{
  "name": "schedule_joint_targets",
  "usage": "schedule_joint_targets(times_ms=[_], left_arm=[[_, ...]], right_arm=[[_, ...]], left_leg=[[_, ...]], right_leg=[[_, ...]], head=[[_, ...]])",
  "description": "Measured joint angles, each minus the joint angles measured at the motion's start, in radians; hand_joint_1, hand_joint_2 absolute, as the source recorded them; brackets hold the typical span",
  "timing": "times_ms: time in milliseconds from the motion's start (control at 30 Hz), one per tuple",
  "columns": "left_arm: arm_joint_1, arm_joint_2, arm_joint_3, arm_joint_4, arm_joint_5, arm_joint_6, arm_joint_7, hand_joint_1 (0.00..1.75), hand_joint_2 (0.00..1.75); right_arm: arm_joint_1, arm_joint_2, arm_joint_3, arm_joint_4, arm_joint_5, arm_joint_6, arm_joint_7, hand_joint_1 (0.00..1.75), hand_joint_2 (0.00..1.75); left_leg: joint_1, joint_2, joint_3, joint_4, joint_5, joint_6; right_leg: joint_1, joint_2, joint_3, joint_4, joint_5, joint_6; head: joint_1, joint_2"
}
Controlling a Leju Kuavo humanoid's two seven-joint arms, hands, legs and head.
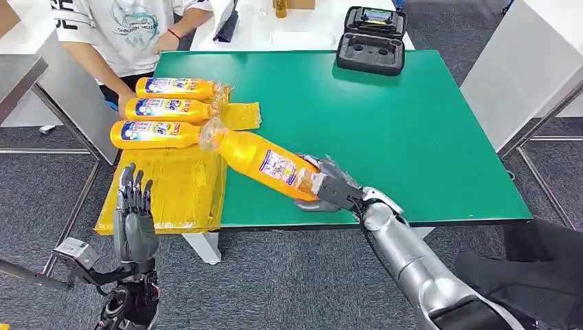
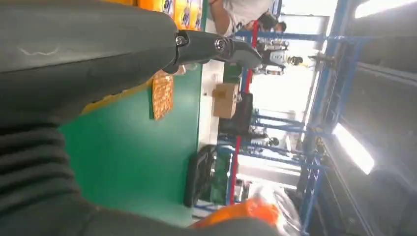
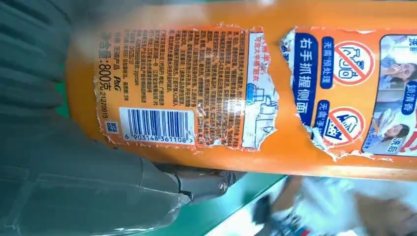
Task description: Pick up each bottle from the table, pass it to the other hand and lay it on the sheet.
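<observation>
Gripping an orange bottle (image 1: 271, 165) above the green table (image 1: 412, 130), right hand (image 1: 330, 187); left hand (image 1: 134, 220) fingers spread, empty.

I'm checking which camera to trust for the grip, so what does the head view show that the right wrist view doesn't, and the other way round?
Head view alone: the left hand open and raised beside the yellow sheet, three bottles lying in a row on it, the black case at the table's far edge, and a person at the corner.

Right wrist view alone: the torn label close up, with its barcode.

Both: the right hand gripping the orange bottle over the green table.
</observation>
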Motion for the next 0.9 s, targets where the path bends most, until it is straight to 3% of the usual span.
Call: schedule_joint_targets(times_ms=[267, 533, 700, 900], left_arm=[[-0.01, -0.009, 0.0, 0.0, -0.002, -0.036, 0.02, 0.0, 1.75], [-0.039, -0.016, -0.016, 0.0, 0.002, -0.077, 0.049, 0.0, 1.75], [-0.046, -0.021, -0.023, 0.0, 0.007, -0.092, 0.056, 0.0, 1.75], [-0.046, -0.021, -0.06, -0.004, 0.082, -0.243, 0.089, 0.0, 1.75]], right_arm=[[0.037, 0.044, -0.006, -0.01, -0.061, 0.12, -0.03, 1.61, 1.75], [0.073, 0.1, 0.036, 0.002, -0.083, 0.128, -0.03, 1.66, 1.75], [0.092, 0.116, 0.05, 0.006, -0.09, 0.128, -0.03, 1.61, 1.75], [0.109, 0.116, 0.064, 0.006, -0.119, 0.118, -0.03, 1.66, 1.75]], left_leg=[[0.001, 0.0, 0.0, 0.0, 0.0, 0.0], [0.001, 0.0, 0.0, 0.0, 0.0, 0.0], [0.0, 0.0, 0.0, 0.0, 0.0, 0.0], [0.0, 0.0, 0.0, 0.0, 0.0, 0.0]], right_leg=[[0.001, 0.0, -0.001, 0.0, 0.0, 0.0], [0.0, 0.0, -0.001, 0.0, 0.0, 0.0], [0.0, 0.0, -0.001, 0.0, 0.0, 0.0], [0.0, 0.0, -0.001, 0.0, 0.0, 0.0]], head=[[0.0, 0.0], [0.0, 0.0], [0.0, 0.0], [0.0, 0.0]])
